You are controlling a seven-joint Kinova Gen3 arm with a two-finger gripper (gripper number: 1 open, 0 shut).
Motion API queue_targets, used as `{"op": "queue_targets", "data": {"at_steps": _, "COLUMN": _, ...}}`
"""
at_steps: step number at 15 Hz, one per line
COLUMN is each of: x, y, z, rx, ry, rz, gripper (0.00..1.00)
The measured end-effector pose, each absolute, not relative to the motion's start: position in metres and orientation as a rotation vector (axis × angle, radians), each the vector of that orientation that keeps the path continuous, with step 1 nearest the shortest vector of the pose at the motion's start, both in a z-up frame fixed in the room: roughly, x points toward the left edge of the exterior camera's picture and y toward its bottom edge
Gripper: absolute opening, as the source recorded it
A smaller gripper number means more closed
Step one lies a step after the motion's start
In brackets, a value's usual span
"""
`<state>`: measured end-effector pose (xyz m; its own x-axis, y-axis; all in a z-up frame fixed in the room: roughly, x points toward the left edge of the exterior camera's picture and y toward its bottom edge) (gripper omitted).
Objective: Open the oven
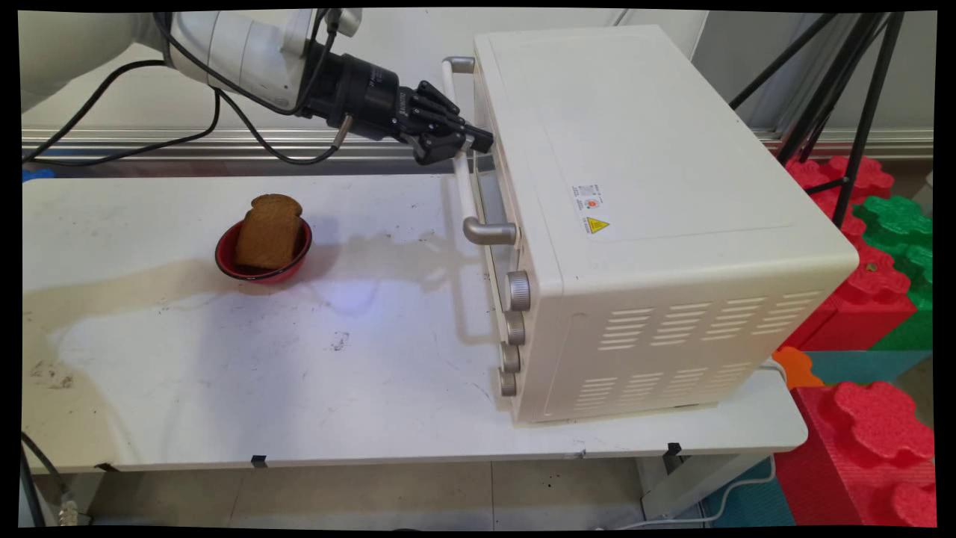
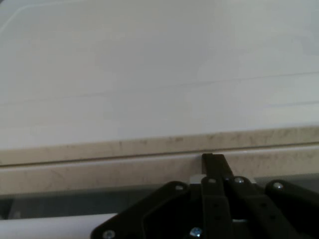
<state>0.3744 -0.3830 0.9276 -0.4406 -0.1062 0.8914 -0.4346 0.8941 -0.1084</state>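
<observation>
At the upper edge of the oven door [image 1: 489, 198], the black hand [image 1: 478, 140] is seen reaching in from the left, level with the top of the white toaster oven [image 1: 657, 217] that stands on the right part of the tabletop [image 1: 224, 373]. The fingertips are pressed against the oven's front just behind the white bar handle [image 1: 461, 168], which runs across the door between two grey metal end pieces. In the hand view the two fingers [image 2: 213, 162] are shown drawn together, with no gap visible between them and nothing held, their tips touching the cream-coloured edge of the oven [image 2: 149, 149]; the handle [image 2: 50, 226] appears as a pale bar at the lower left. The door is seen closed or very nearly so; a slight opening cannot be ruled out.

Four grey knobs [image 1: 514, 329] are set in a column at the near end of the oven's front, and a small warning sticker [image 1: 594, 213] is stuck on its top. Well apart from the hand, on the left half of the tabletop, a red bowl [image 1: 263, 270] is placed, and a brown slice of bread [image 1: 270, 232] is stood upright in it, leaning against the rim. Black cables [image 1: 149, 142] are hung from the arm behind the tabletop. Red and green foam blocks [image 1: 874, 299] and a black tripod [image 1: 859, 97] are seen to the right of the oven.
</observation>
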Motion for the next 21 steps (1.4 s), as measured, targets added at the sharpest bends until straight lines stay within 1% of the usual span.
{"op": "queue_targets", "data": {"at_steps": 11, "x": 0.399, "y": -0.374, "z": 0.927, "rx": 0.357, "ry": -2.069, "rz": 0.396, "gripper": 0.00}}
{"op": "queue_targets", "data": {"at_steps": 21, "x": 0.439, "y": -0.361, "z": 0.913, "rx": 0.364, "ry": -2.154, "rz": 0.379, "gripper": 0.00}}
